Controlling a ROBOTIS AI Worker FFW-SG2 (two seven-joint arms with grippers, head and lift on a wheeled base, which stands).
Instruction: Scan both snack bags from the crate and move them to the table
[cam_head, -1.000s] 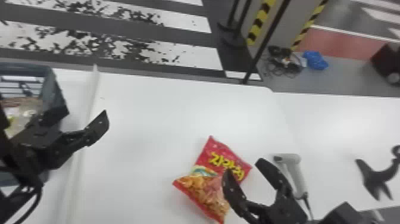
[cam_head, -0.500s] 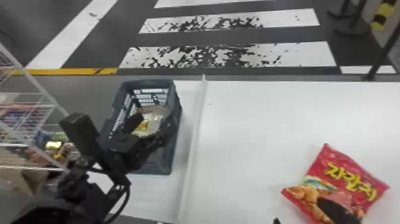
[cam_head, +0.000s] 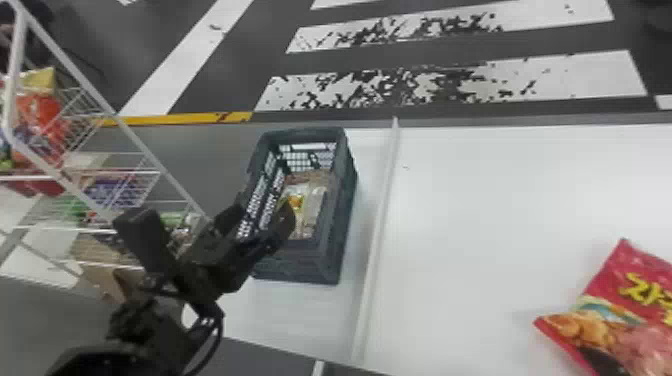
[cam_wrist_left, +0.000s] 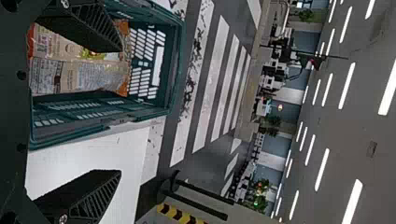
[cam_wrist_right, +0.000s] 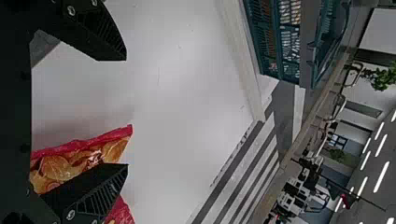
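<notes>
Bag (cam_head: 312, 205) sits down in the crate (cam_head: 346, 200), beyond the left gripper (cam_head: 262, 217), spread super wide, holding nothing, arm angled far-right

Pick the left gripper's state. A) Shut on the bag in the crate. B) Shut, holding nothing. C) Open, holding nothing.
C: the left gripper has its fingers wide apart with nothing clasped between them.
</notes>
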